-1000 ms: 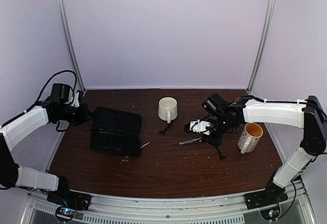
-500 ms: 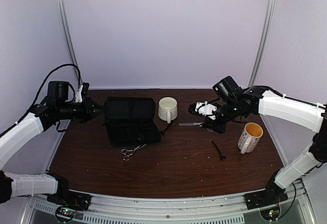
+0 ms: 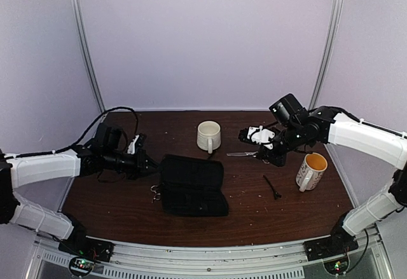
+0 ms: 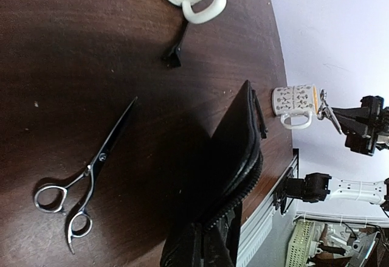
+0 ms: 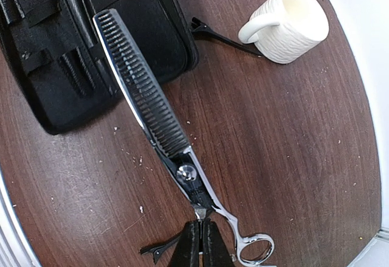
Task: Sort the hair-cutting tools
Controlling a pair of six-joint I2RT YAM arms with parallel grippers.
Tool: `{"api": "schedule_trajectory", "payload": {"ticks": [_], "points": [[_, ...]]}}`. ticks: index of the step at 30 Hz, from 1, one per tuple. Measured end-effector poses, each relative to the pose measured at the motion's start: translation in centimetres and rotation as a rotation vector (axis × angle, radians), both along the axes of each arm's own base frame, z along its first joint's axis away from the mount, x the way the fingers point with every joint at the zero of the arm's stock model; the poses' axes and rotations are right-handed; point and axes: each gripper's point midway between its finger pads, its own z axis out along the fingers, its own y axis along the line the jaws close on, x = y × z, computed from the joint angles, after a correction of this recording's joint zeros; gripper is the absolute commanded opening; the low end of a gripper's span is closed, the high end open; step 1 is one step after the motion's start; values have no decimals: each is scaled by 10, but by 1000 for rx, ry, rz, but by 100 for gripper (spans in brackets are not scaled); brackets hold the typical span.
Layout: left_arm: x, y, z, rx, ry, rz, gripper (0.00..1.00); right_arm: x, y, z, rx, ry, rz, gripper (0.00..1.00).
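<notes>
Thinning scissors [image 5: 159, 116] with one toothed blade are gripped by the right gripper [image 5: 200, 229], whose fingers are closed tight on the shank just behind the pivot, the blades pointing away from the wrist and one finger ring visible beside the fingers. In the top view this tool is carried above the table [image 3: 254, 223], between the white mug [image 3: 208, 136] and the yellow-lined mug [image 3: 311, 170], blades directed toward the white mug. The left gripper [image 4: 203, 246] is closed on the zippered edge of the black case [image 4: 238, 151], which is seen edge-on and tilted up from that wrist (its inner elastic loops are visible only from the right wrist). Plain scissors [image 4: 100, 157] lie flat on the table just beside the case, on the side nearer the left arm, blades nearly closed; from above only their rings are seen at the case's edge. One black hair clip [image 5: 222, 36] lies between the case and the handle of the white mug, touching neither as far as can be told. A second hair clip [image 3: 272, 187] lies on open wood near the yellow-lined mug, below the right gripper.
</notes>
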Motion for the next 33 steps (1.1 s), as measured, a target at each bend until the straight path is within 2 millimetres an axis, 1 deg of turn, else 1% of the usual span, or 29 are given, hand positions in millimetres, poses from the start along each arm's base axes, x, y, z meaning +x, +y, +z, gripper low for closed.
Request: {"api": "schedule_trajectory", "payload": {"ticks": [4,6,10,13,14,16,20,22,25,33], "points": [[-5,-28,-27,-20,49,-34,0,-12,3,-12,-57,-2,22,0],[-10,-40,-45,-26,97,-39,0,-18,3,-20,-90,3,32,0],[-27,-57,-91,-30,246,-8,0,-25,1,-46,-194,10,40,0],[-38,-66,-110,-45,326,14,0,-29,4,-68,-272,21,46,0],[-40,-69,-113,-54,341,17,0,-31,6,-74,-298,21,50,0],[-41,-75,-112,-71,353,18,0,-36,9,-86,-349,20,64,0],[-34,-83,-103,-89,344,17,0,-41,9,-105,-426,34,61,0],[-31,-86,-98,-95,335,15,0,-39,5,-111,-456,36,45,0],[-30,-86,-94,-82,335,16,0,-35,1,-113,-490,34,20,0],[-31,-80,-91,-58,356,30,0,-24,3,-102,-496,7,-47,0]]}}
